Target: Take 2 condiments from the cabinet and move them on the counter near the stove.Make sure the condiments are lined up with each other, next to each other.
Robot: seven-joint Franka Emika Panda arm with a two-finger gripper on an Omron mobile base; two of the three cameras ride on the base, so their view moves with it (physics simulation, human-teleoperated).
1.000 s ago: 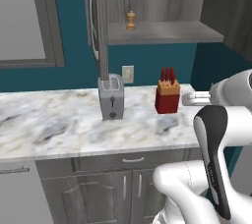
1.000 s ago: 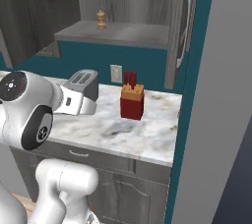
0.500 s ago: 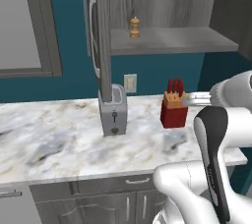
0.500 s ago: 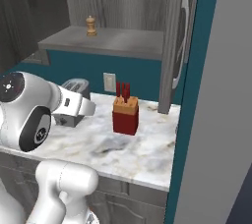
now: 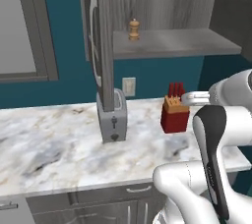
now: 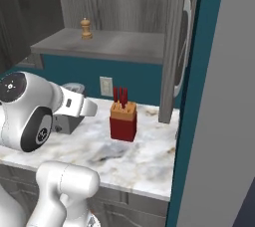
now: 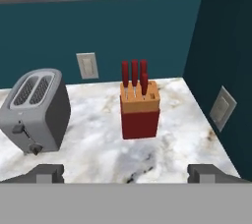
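Left base view: shaker [image 5: 133, 29] upright on cabinet [image 5: 172, 46] shelf.

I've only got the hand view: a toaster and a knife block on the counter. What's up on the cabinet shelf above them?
Observer: A tan-brown shaker stands upright on the left part of the cabinet shelf.
Operator: Is the cabinet door shut in front of it?
Observer: No. The door stands open, edge-on to the left base camera, at the shelf's left end.
Operator: Where is the shaker relative to the knife block?
Observer: In both base views it sits higher than the knife block and to its left, roughly above the gap between the toaster and the block.
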